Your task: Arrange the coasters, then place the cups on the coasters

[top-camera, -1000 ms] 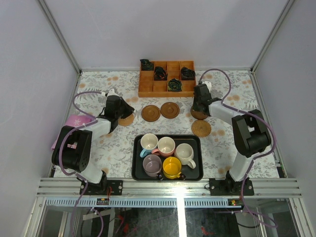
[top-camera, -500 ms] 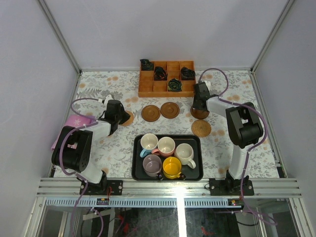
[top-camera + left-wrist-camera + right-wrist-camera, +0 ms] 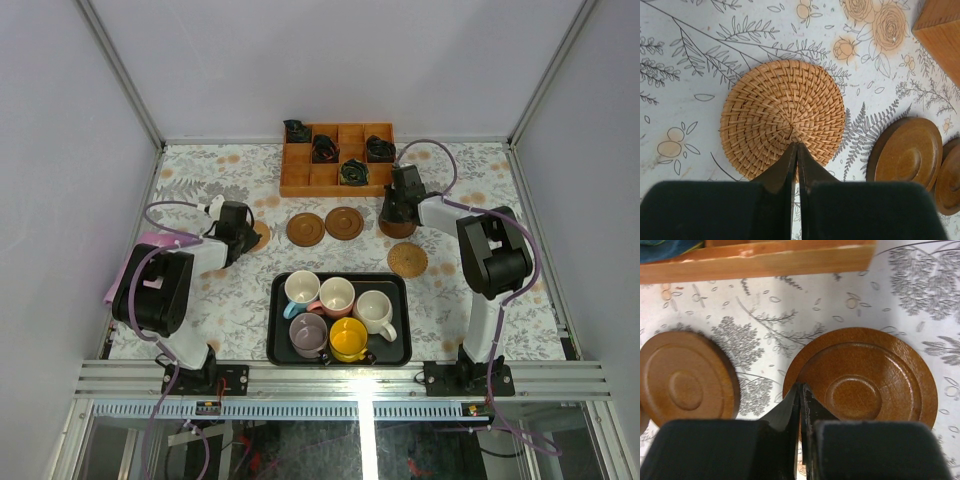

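The left gripper [image 3: 796,152] is pinched fully together on nothing, its tips over the near rim of a tan woven coaster [image 3: 782,117] beyond the black tray's [image 3: 279,345] far left corner. The right gripper [image 3: 800,392], likewise closed and empty, points at a dark brown coaster's [image 3: 865,385] edge beyond the far right corner. All five cups [image 3: 337,296] stand inside the tray.

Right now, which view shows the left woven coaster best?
Left wrist: woven coaster large, central, weave clear, shut left gripper over its near edge. Top external shows only a sliver beside the left arm. Right wrist misses it.
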You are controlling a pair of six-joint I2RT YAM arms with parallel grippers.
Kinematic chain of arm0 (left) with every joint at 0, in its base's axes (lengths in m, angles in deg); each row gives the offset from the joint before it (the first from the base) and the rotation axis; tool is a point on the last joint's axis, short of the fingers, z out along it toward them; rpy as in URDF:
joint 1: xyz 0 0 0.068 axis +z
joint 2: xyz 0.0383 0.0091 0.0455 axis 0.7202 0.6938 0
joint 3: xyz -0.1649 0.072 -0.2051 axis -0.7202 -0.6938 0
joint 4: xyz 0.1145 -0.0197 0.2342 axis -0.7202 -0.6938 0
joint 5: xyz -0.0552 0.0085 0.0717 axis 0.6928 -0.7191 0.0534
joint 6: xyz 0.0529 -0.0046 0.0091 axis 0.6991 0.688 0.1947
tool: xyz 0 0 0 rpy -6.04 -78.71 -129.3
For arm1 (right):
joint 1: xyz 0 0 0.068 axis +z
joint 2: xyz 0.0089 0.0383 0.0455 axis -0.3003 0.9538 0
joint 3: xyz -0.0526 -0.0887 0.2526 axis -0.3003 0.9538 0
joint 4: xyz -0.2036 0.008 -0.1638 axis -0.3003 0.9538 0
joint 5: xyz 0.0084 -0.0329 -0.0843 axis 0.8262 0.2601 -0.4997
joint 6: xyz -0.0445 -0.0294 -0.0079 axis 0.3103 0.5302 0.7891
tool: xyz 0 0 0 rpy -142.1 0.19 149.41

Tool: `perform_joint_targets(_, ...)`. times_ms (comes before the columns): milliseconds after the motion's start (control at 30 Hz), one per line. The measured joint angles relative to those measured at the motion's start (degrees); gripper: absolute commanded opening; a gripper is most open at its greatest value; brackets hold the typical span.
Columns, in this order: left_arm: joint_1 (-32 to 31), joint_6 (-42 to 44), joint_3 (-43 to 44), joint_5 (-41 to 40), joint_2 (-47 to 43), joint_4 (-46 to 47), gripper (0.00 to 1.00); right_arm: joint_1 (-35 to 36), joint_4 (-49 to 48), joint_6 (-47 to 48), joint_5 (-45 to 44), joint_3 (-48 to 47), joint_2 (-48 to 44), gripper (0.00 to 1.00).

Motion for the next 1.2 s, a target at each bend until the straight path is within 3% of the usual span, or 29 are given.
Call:
perform_joint_targets(300, 0.5, 0.0, 0.9, -0.1, 0.9, 0.1, 0.00, 2.4, -1.6, 0.0, 6.4, 0.6, 0.2, 0.00)
perform_joint_targets(567, 0.8, 0.3, 1.4, 0.0, 1.3, 0.2, 0.00, 7.5, -1.6, -0.8, 6.4, 1.6, -0.5, 0.00)
perform_joint_targets(900, 1.0, 0.5, 2.1, 0.3, 2.0, 0.2, 0.00, 8.7, 3.0, -0.9, 5.7, 3.3, -3.5, 0.00)
perform_joint_targets(1200, 1.2, 0.8, 2.4, 0.2, 1.9, -0.1, 0.00, 8.9, 7.5, -0.2, 1.0, 4.9, -14.3, 0.01)
